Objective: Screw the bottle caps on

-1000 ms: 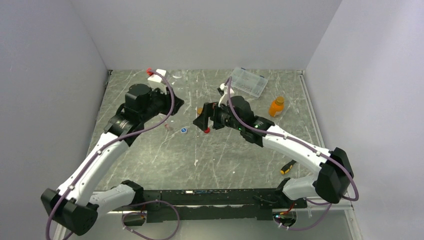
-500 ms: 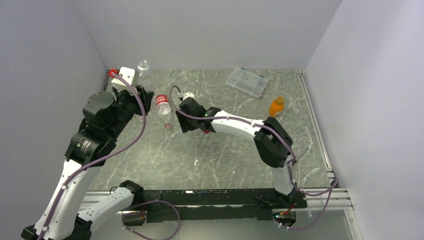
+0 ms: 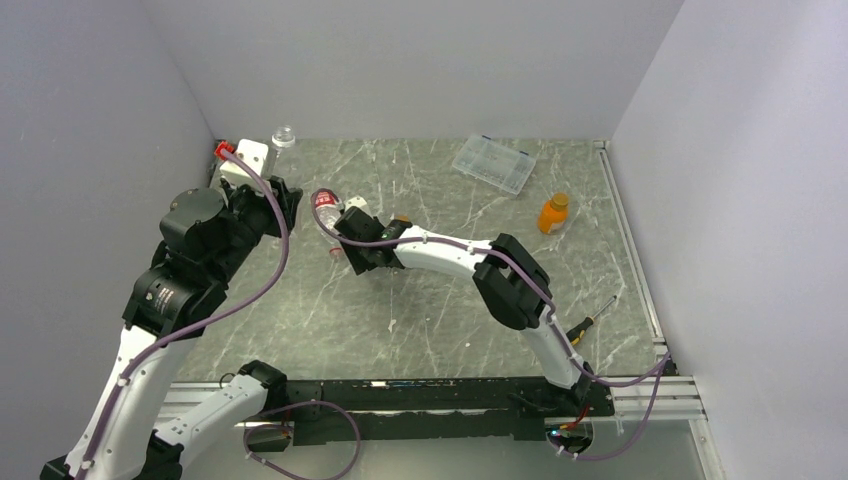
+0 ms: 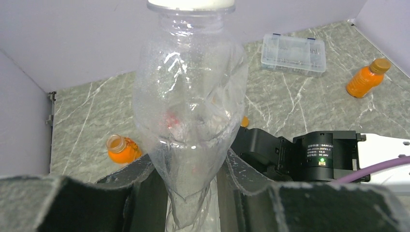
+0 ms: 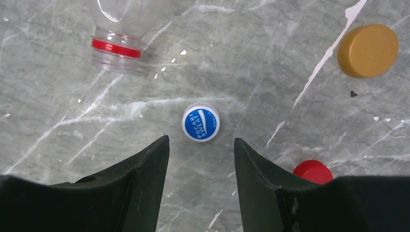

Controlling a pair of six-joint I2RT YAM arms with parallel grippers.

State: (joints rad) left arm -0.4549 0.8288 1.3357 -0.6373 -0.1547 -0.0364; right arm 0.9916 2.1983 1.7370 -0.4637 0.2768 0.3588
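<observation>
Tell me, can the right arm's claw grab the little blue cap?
Probably yes. The right gripper hangs right above the blue cap with its fingers open, and nothing lies between them. The red cap and the orange cap lie off to the side.

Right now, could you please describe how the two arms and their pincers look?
The left arm and right arm have white tube-like links joined by chunky black motor housings, with a purple cable looped along each. One housing bears a white-lettered label and a green light. The left pincer and right pincer have dark, tapering fingers.
</observation>
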